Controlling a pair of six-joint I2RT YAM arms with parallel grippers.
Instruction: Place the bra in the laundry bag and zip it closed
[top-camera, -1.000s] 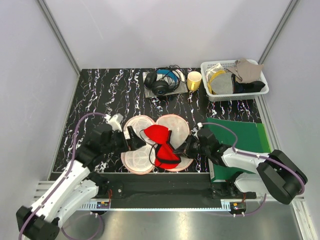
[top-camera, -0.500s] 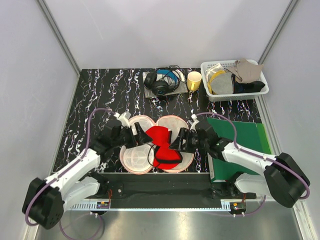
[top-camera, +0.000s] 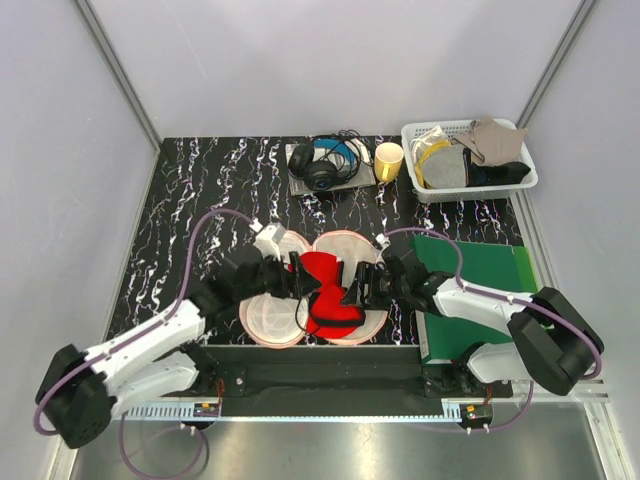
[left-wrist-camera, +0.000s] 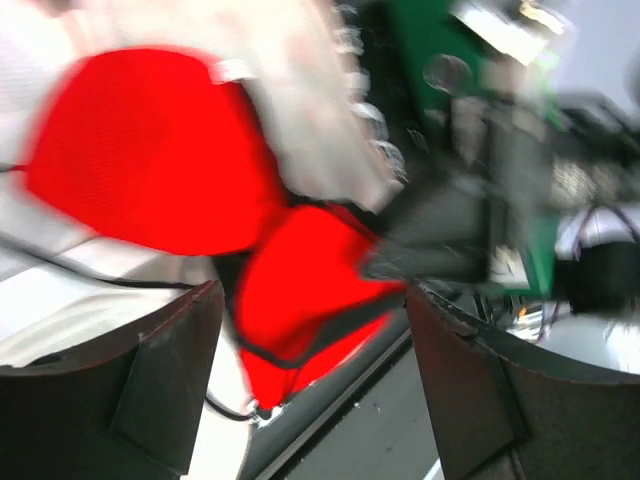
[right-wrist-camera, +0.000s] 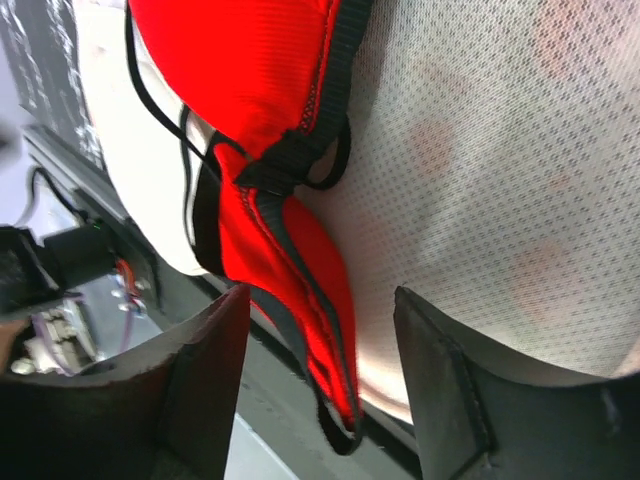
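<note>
Since a second ago, our left fingers (top-camera: 294, 277) have slid in closer to the bra (top-camera: 322, 290). We see both pairs spread apart, holding nothing, one on each side of it. The bra lies on the open laundry bag (top-camera: 268, 322) on the desk (top-camera: 200, 190).

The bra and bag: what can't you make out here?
Left wrist view: motion blur smears the bra; strap details lost.
Top view: the laundry bag zipper is too small; the left gripper and right gripper cover parts.
Right wrist view: frame edges crop the bag.
</note>
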